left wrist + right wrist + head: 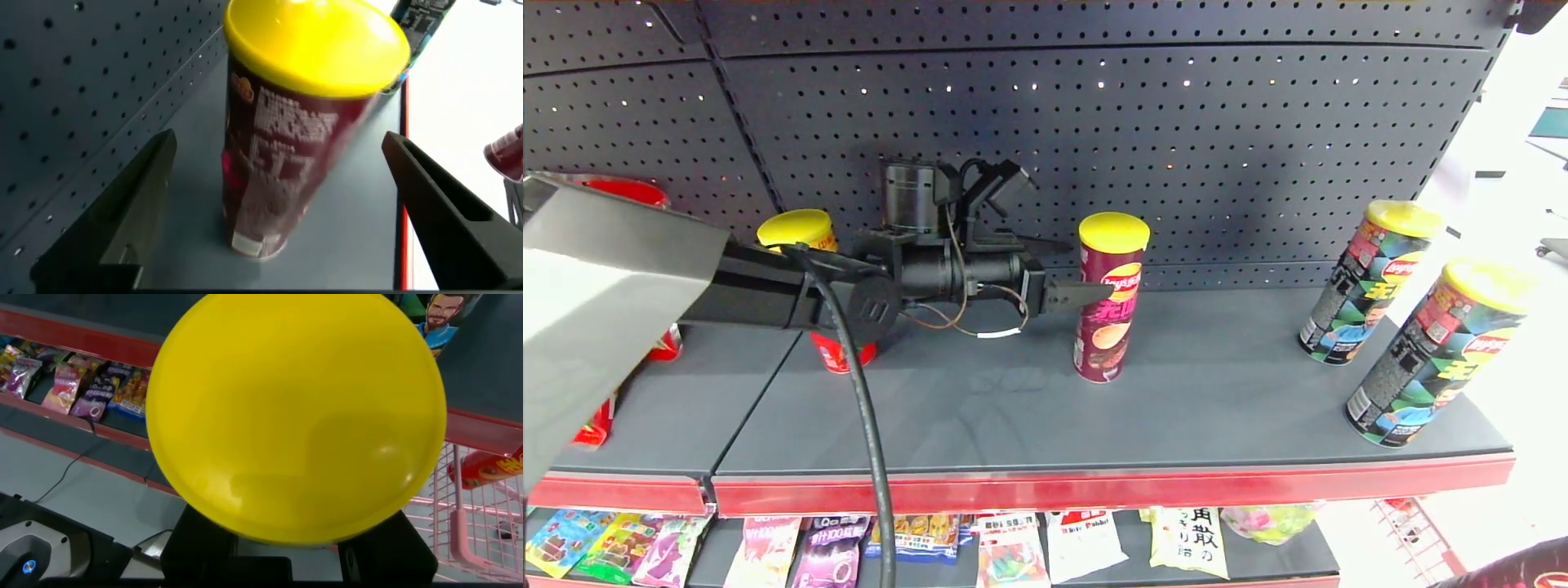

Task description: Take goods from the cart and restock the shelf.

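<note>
A maroon chip can (1104, 314) with a yellow lid stands upright on the grey shelf (980, 408), near the pegboard back. My left gripper (1086, 273) reaches in from the left at the height of the can's upper half. In the left wrist view the can (282, 163) stands between the two fingers (122, 220), with a gap on each side, so the left gripper (278, 143) is open. My right gripper (294, 551) is shut on another can, whose yellow lid (294, 416) faces the right wrist camera.
Two green-and-black cans (1372, 282) (1437, 351) stand at the shelf's right end. Red cans (800, 233) stand at the left, behind my left arm. Snack bags (1013, 547) fill the lower shelf. A pink wire cart (482, 523) holding a red can (490, 467) is below my right gripper.
</note>
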You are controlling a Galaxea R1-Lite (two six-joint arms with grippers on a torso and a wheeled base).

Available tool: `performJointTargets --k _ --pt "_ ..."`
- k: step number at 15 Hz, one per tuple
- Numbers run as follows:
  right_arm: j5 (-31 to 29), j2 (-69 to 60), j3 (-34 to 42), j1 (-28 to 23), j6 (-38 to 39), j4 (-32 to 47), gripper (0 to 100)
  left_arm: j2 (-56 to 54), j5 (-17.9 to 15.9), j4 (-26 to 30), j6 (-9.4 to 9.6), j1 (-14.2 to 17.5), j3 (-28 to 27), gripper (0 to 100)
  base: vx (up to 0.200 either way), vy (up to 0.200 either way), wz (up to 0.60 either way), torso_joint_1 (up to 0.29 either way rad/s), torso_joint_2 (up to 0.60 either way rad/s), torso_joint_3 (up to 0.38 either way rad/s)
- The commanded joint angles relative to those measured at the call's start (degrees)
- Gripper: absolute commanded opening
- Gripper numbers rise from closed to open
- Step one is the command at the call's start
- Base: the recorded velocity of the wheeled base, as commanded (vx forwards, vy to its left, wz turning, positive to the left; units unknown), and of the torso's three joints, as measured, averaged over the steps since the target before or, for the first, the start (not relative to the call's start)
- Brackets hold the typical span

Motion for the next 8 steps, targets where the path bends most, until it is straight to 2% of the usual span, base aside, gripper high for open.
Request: performJointTargets --k 1,8 --pt "0.0 -0.1 0.1 -0.1 0.0 0.0 0 2.0 0.1 0.0 -0.07 -0.6 -2.1 100 0.000 0.000 0.00 0.000 0.00 0.000" --pt "0.0 -0.1 0.3 -0.4 0.0 0.0 0 4.6 0.9 1.2 -0.16 -2.0 -5.5 100 0.000 0.000 0.00 0.000 0.00 0.000"
